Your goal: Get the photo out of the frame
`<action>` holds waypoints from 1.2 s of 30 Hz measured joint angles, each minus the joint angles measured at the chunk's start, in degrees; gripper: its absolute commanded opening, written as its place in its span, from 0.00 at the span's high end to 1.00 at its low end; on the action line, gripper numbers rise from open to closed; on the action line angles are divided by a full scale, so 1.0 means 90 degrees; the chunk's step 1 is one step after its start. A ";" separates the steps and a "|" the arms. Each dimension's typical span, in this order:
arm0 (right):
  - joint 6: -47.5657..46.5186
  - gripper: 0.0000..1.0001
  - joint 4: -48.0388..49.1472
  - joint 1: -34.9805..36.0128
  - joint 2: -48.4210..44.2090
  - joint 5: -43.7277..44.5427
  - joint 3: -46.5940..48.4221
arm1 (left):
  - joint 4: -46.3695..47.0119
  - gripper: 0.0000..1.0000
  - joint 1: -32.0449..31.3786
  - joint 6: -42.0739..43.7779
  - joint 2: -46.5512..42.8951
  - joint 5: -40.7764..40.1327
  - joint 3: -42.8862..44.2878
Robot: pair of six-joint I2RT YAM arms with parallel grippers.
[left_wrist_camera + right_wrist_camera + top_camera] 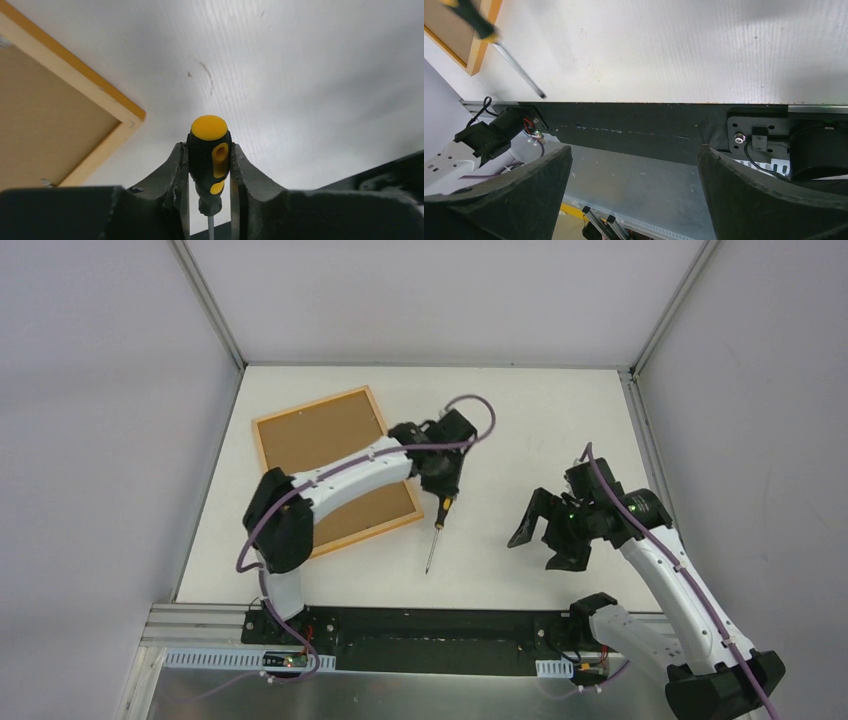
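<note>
top view, frame [312, 405]: lying back side up on the left half of the tabletop [520, 420], up toward the far left corner, with the brown backing board [320, 435] showing inside the orange rim
top view, left arm [350, 475]: we see it stretched flat across the frame, with the left gripper [443, 488] pointing down just off the frame's right edge
top view, screwdriver [437, 533]: above the tabletop, handle held in that gripper, tip toward the near edge
top view, right gripper [540, 545]: hanging above the right half, elbow bent, jaws spread wide, nothing in them
left wrist, left gripper [207, 148]: jaws narrow, fingers [175, 170] tight on both sides of the black-and-yellow screwdriver [210, 155] handle
left wrist, frame [75, 72]: its corner sits at left, clear of the handle
right wrist, right gripper [634, 150]: wide apart, aimed at the tabletop's [674, 50] near edge
right wrist, screwdriver [516, 67]: far left, beside the frame [483, 35] corner
writing: we can't make out any at this size
</note>
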 measured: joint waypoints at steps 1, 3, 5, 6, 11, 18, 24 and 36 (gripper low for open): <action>-0.0024 0.01 0.0017 0.0000 0.0017 -0.0073 0.0000 | -0.0044 1.00 0.0189 0.0012 -0.0192 0.0017 0.0223; -0.0075 0.01 0.0085 0.0000 0.0051 -0.0255 0.0000 | -0.0061 1.00 0.0542 -0.0058 -0.0646 0.0041 0.0571; -0.0100 0.01 0.0267 0.0012 0.0117 -0.0549 0.0000 | -0.0027 1.00 0.0869 -0.0267 -0.1214 0.0022 0.0748; -0.0095 0.01 0.0364 0.0029 0.0143 -0.0663 0.0000 | 0.0000 1.00 0.0986 -0.0415 -0.1530 0.0017 0.0750; 0.0041 0.01 0.1214 0.0342 0.0265 -0.1273 0.0005 | 0.1375 1.00 0.1093 -0.1464 -0.3376 0.0301 -0.0704; 0.0641 0.06 0.3041 0.1331 0.0415 -0.1608 0.0240 | 0.3946 1.00 0.1192 -0.2977 -0.5433 0.0073 -0.3937; 0.0957 0.33 0.4279 0.2225 0.1217 -0.1532 0.0775 | 0.4452 1.00 0.1192 -0.3254 -0.6042 -0.0153 -0.4347; -0.0619 1.00 0.3466 0.3767 0.2565 0.0119 0.2613 | 0.3585 0.58 0.1195 -0.4374 -0.6564 -0.0512 -0.4345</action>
